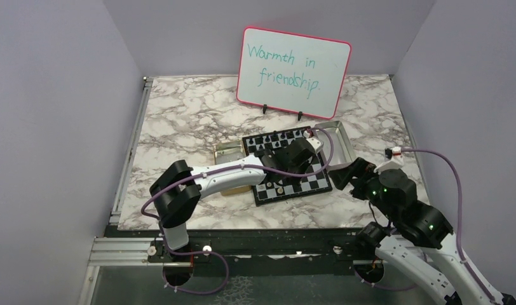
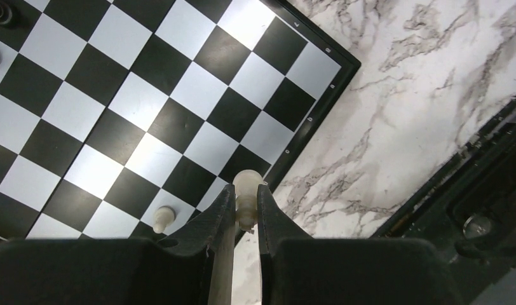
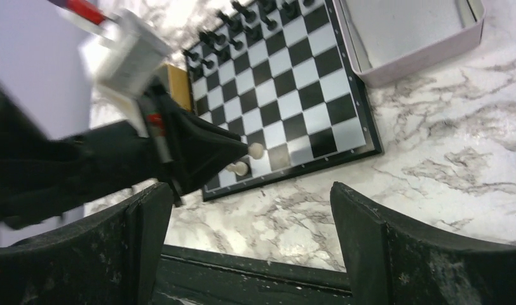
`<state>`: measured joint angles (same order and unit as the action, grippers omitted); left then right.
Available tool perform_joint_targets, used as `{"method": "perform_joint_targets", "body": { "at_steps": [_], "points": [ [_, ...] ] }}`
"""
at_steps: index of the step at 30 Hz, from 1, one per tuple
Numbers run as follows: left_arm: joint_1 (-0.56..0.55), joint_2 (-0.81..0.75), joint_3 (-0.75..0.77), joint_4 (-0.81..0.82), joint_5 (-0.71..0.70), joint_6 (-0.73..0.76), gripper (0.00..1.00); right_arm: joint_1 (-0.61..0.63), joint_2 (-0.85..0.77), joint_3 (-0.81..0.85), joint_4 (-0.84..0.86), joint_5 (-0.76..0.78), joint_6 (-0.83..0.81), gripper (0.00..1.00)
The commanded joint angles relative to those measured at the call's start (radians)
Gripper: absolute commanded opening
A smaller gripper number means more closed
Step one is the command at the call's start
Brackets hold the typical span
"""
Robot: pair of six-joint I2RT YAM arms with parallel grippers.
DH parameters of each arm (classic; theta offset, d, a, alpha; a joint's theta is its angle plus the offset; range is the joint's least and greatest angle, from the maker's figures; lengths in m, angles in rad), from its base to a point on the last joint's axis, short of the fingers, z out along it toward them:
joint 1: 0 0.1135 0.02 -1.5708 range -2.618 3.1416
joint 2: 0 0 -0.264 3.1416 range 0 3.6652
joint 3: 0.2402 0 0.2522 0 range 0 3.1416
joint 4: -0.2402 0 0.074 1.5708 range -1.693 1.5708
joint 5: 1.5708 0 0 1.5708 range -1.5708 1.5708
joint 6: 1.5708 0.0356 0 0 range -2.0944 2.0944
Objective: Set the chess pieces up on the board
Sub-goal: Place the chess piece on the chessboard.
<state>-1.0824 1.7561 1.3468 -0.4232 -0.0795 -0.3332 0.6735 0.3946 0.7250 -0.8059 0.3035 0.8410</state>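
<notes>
Marble tabletop (image 1: 179, 114): left tool (image 2: 246, 194) pinches cream piece (image 2: 248, 181) at chequered board (image 2: 135, 101) edge; right tool (image 3: 248, 190) spread.

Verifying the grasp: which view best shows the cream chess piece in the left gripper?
Left wrist: the small cream-tan chess piece sits close up, pinched between the left gripper's black fingers over the chequered board's edge. Right wrist shows the piece tiny at the fingertips; top external hides it under the left arm.

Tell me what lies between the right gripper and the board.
Between the right gripper and the board lies only bare marble tabletop; no piece sits on that stretch. The right wrist view shows it.
</notes>
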Motion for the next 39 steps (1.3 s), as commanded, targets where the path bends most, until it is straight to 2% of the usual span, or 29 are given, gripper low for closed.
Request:
{"method": "perform_joint_targets", "body": {
  "at_steps": [1,24,39],
  "points": [
    [-0.008,0.024,-0.044,0.108,-0.067,0.017,0.12,0.005,-0.007,0.118,-0.055,0.060,-0.018,1.00],
    [-0.014,0.109,-0.005,0.023,-0.072,-0.001,0.15,0.005,-0.083,0.184,-0.107,0.103,-0.038,1.00],
    [-0.049,0.185,0.100,-0.072,-0.079,-0.011,0.16,0.005,-0.130,0.176,-0.144,0.111,-0.023,1.00]
  ]
}}
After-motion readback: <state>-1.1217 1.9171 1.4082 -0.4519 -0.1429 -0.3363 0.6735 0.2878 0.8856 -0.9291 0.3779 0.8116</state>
